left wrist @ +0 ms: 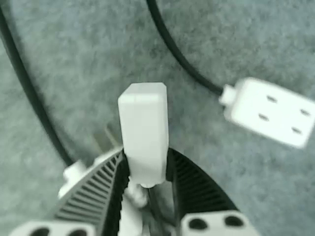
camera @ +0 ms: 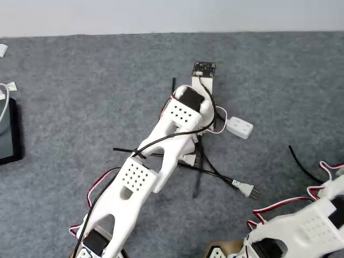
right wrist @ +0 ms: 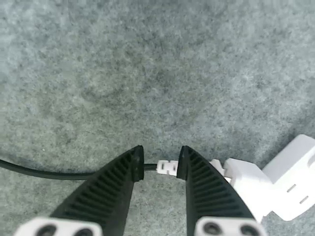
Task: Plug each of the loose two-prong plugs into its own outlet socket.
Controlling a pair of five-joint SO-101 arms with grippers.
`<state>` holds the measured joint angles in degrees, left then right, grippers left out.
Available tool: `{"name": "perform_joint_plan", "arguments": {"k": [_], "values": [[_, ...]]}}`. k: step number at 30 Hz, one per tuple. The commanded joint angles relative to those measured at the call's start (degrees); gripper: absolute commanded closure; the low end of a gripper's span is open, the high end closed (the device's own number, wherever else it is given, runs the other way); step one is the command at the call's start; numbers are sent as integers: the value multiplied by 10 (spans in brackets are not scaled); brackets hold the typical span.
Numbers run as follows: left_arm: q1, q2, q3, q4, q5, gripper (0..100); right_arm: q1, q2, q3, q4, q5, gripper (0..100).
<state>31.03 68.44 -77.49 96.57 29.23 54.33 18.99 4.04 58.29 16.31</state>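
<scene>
While the left end effector (left wrist: 146, 156) was clamped on a white rectangular block (left wrist: 142, 113) above the bench (camera: 80, 80), the sound move looked to be squaring it to the prongs of the two-prong plug (left wrist: 102, 141) beneath before pressing. The right end effector (right wrist: 161, 164) hung part-open over a black cord (right wrist: 49, 173). Count: three plugs, one lying well apart; two slotted outlet sockets (left wrist: 270, 118); one held block.

a dark flat slab (camera: 12, 134) lies at the edge of the grey carpeted surface (camera: 64, 80).
</scene>
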Motion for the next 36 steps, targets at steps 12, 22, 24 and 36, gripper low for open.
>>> {"name": "perform_joint_plan", "arguments": {"k": [12,22,24,36], "values": [[-29,-286,194,42,33,988,-10,-4,-28,-22,-3,883],[-115,-571,641,-58,1,988,-11,-4,-28,-22,-2,883],[-136,-624,749,-113,-33,988,-11,-4,-28,-22,-2,883],[-155,-897,1359,-522,-109,987,-32,-4,-28,-18,-3,883]]}}
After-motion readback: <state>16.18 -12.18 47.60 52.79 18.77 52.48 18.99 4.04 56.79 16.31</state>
